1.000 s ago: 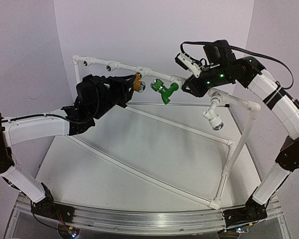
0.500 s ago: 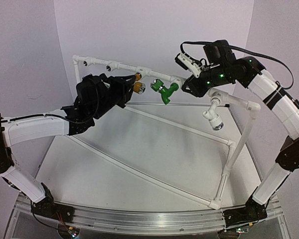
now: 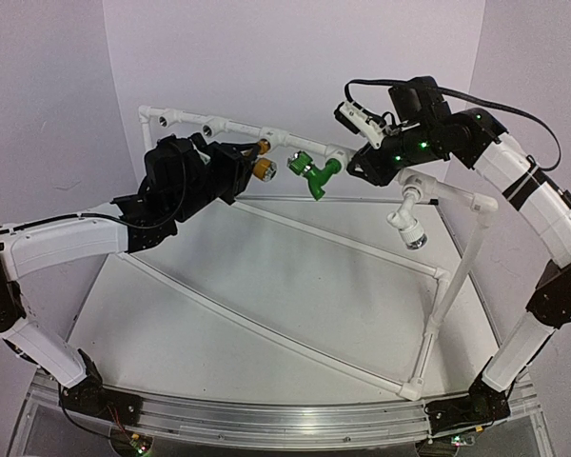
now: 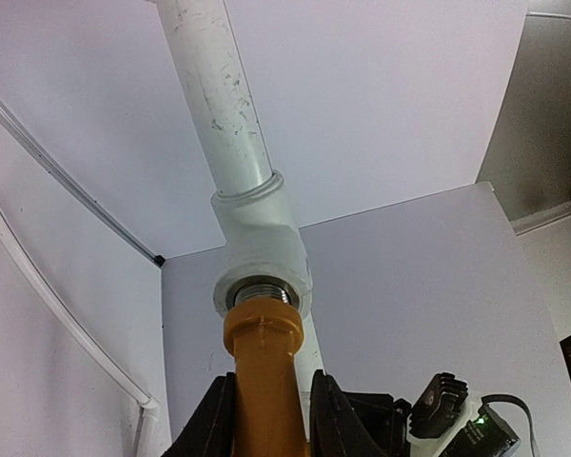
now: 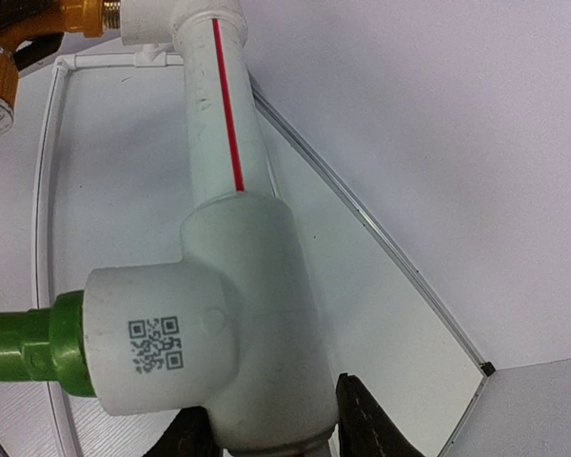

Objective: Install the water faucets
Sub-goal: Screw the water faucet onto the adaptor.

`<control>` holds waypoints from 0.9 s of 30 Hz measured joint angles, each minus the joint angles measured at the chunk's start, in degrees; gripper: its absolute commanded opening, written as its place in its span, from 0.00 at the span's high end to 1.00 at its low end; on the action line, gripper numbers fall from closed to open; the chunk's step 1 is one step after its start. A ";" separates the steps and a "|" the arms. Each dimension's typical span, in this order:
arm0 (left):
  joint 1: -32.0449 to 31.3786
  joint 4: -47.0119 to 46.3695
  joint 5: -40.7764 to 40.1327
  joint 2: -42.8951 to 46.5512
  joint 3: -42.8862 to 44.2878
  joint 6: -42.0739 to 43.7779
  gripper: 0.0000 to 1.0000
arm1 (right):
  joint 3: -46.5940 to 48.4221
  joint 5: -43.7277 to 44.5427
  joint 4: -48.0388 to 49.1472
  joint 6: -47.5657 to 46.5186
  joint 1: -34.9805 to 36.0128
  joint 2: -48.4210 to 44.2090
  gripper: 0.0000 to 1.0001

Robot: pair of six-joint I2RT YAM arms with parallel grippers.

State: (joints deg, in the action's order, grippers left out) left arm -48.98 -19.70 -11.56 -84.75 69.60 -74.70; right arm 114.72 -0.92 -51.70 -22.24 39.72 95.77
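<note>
Left fingers [image 4: 209, 424] have rolled over, pinching the yellow-orange plastic faucet [image 4: 264, 371], likely screwing it into the white pipe socket [image 4: 264, 252]; right fingers [image 5: 362, 424] clamp a white tee fitting [image 5: 238, 314].

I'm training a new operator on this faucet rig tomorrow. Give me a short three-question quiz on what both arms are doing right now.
1. True or false: the orange faucet lies loose on the table.
2. What does the right hand clamp? A) the white tee fitting B) a cable C) nothing
3. Fill in: the faucet seated in that tee is coloured ____.
Key: 1 false, the left hand holds it, threads at a pipe socket; 2 A; 3 green, the green faucet.
</note>
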 measured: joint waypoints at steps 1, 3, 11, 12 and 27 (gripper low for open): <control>0.03 0.63 0.07 0.00 0.35 0.33 1.00 | 0.00 0.01 0.00 0.00 0.00 0.00 1.00; 0.07 1.15 0.30 -0.02 0.57 1.23 1.00 | 0.00 0.01 0.00 0.02 0.00 0.00 1.00; 0.27 3.29 0.94 -0.02 1.64 3.87 1.00 | -0.02 0.06 0.00 0.00 0.00 0.00 1.00; 0.29 3.31 0.99 -0.02 1.64 4.23 1.00 | -0.02 0.06 0.00 0.00 0.00 0.00 1.00; 0.66 7.46 2.20 -0.50 4.22 8.56 1.00 | -0.15 0.17 0.22 -0.07 -0.17 0.00 1.00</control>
State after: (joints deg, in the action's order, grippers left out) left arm -48.32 -12.24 -9.36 -85.25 73.82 -66.14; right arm 114.56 -0.76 -51.49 -22.31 39.55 95.77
